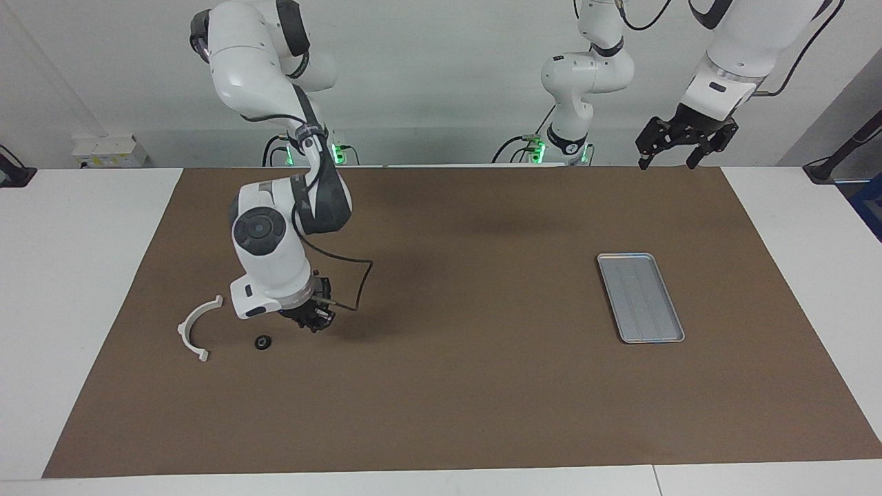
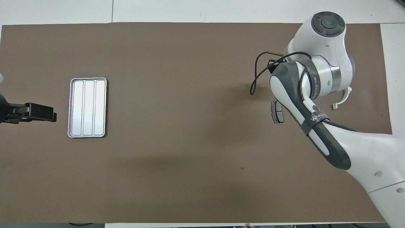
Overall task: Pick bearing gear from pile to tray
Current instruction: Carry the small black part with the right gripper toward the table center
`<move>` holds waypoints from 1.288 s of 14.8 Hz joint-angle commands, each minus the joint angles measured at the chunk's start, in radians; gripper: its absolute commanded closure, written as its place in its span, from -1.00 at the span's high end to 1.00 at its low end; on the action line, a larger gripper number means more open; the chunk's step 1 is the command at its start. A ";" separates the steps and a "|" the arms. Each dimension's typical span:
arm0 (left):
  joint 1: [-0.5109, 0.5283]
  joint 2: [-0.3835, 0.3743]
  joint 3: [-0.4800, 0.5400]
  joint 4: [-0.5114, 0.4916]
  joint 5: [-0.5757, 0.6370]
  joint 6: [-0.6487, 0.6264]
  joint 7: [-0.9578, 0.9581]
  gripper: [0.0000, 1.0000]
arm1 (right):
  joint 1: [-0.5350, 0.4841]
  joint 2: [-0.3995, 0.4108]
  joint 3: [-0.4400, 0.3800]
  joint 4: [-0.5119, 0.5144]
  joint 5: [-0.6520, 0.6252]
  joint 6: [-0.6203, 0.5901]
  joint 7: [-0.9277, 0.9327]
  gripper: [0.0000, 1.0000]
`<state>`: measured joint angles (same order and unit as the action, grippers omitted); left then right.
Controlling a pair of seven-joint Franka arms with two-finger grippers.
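Observation:
The pile lies at the right arm's end of the mat. It has a white curved arc [image 1: 198,327], a small black round piece [image 1: 262,342] and a dark grey brake pad [image 2: 277,111]. The arm hides the pad in the facing view. The arc's tip also shows in the overhead view [image 2: 343,98]. My right gripper [image 1: 313,319] hangs low over the mat just beside the black round piece. In the overhead view its own arm hides it. The silver tray [image 1: 639,297] [image 2: 87,107] lies empty toward the left arm's end. My left gripper [image 1: 668,162] [image 2: 52,116] waits open, raised beside the tray.
A brown mat [image 1: 455,386] covers most of the white table. A black cable [image 1: 358,282] loops out from the right wrist over the mat.

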<state>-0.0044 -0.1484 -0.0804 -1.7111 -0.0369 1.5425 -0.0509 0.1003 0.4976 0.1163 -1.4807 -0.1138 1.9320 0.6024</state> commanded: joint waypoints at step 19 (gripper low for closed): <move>-0.005 -0.036 0.005 -0.030 -0.014 -0.025 -0.041 1.00 | 0.483 0.139 0.006 -0.003 0.069 0.326 0.807 -1.00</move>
<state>-0.0045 -0.1495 -0.0811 -1.7111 -0.0369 1.5233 -0.0640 0.5914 0.5960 0.1224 -1.4874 -0.0231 2.2099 1.3904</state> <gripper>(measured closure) 0.000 0.753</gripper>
